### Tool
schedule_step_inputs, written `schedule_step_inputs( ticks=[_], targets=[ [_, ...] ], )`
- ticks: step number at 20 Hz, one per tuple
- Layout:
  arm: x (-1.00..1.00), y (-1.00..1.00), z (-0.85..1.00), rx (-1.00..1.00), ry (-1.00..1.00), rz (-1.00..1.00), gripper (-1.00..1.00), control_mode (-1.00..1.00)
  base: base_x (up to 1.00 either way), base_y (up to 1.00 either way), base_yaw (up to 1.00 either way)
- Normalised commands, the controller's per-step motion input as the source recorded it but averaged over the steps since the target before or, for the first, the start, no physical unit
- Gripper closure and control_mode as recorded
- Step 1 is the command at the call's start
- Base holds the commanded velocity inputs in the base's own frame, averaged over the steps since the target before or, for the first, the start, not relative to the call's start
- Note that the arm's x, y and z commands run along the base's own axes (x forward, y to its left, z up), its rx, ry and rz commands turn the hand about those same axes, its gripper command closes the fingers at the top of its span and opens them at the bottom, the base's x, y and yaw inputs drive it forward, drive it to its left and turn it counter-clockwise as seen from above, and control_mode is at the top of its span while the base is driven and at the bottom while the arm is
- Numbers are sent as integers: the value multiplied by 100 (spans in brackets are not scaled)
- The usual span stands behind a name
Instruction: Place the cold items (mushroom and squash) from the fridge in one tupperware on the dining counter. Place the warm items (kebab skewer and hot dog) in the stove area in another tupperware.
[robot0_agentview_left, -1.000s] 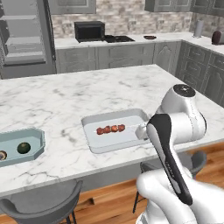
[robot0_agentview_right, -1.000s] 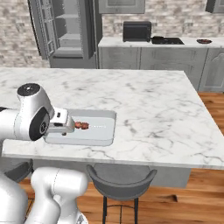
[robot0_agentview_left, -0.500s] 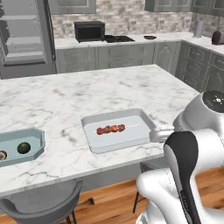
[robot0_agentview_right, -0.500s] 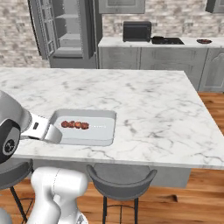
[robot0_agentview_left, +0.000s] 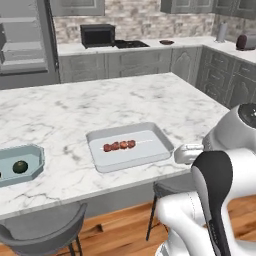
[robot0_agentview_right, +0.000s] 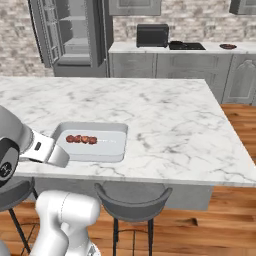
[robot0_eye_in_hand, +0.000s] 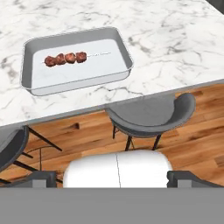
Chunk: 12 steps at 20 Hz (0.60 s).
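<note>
A kebab skewer (robot0_agentview_left: 119, 145) (robot0_agentview_right: 82, 139) (robot0_eye_in_hand: 65, 58) lies in a grey tupperware (robot0_agentview_left: 150, 155) (robot0_agentview_right: 116, 127) (robot0_eye_in_hand: 124, 48) near the front edge of the dining counter. Further left on that counter a pale blue tupperware (robot0_agentview_left: 36, 151) holds a dark green round item (robot0_agentview_left: 20, 166), probably the squash. A sliver of the mushroom shows in there too, and the hot dog is probably on the dark plate right of the stove. My gripper (robot0_eye_in_hand: 116, 179) is open and empty. It hangs back from the counter's near edge, above the stools, and looks towards the skewer's tupperware.
Dark stools (robot0_eye_in_hand: 151, 113) (robot0_agentview_right: 132, 195) (robot0_agentview_left: 42, 235) stand under the counter's near edge on the wooden floor. At the back are the open fridge (robot0_agentview_right: 75, 35), a microwave (robot0_agentview_left: 97, 35) and the stove (robot0_agentview_right: 186, 46).
The arm has swung away from above the grey tupperware, back and down past the counter's near edge. The gripper has stayed open. The skewer and both tupperwares have not moved.
</note>
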Motion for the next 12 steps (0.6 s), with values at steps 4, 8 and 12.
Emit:
schedule_step_inputs(
  ticks=[4, 8, 12],
  targets=[
    [0, 0, 0, 0, 0, 0, -100, 100, -57, -99, -15],
    [0, 0, 0, 0, 0, 0, -100, 100, -40, -100, -11],
    [0, 0, 0, 0, 0, 0, -100, 100, -29, -100, -8]
  ],
)
